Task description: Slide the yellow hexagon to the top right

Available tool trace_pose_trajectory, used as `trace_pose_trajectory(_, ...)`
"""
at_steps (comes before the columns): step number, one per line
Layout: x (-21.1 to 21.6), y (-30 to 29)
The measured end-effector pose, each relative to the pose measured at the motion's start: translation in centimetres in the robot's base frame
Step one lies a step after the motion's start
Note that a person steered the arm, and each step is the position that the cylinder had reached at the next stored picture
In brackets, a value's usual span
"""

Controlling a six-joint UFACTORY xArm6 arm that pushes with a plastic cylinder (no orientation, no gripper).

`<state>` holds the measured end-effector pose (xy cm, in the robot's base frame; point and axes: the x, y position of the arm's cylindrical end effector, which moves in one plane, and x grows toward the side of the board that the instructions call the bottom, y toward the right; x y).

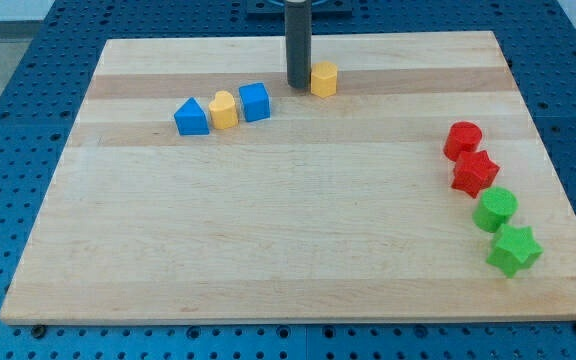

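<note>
The yellow hexagon stands near the board's top middle. My tip is on the board right beside the hexagon's left side, touching it or nearly so. The rod rises straight up out of the view's top.
A blue triangular block, a yellow block and a blue cube form a row left of my tip. At the right edge stand a red cylinder, a red star, a green cylinder and a green star.
</note>
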<state>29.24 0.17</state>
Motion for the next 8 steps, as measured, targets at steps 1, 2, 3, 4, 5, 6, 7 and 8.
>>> trace_pose_trajectory(1,0.0,2.3)
trace_pose_trajectory(2,-0.8,4.6)
trace_pose_trajectory(3,-1.8,6.7)
trace_pose_trajectory(4,-1.8,8.9)
trace_pose_trajectory(5,-0.4,10.4)
trace_pose_trajectory(6,0.8,12.5)
trace_pose_trajectory(7,1.6,14.4)
trace_pose_trajectory(8,1.1,15.5)
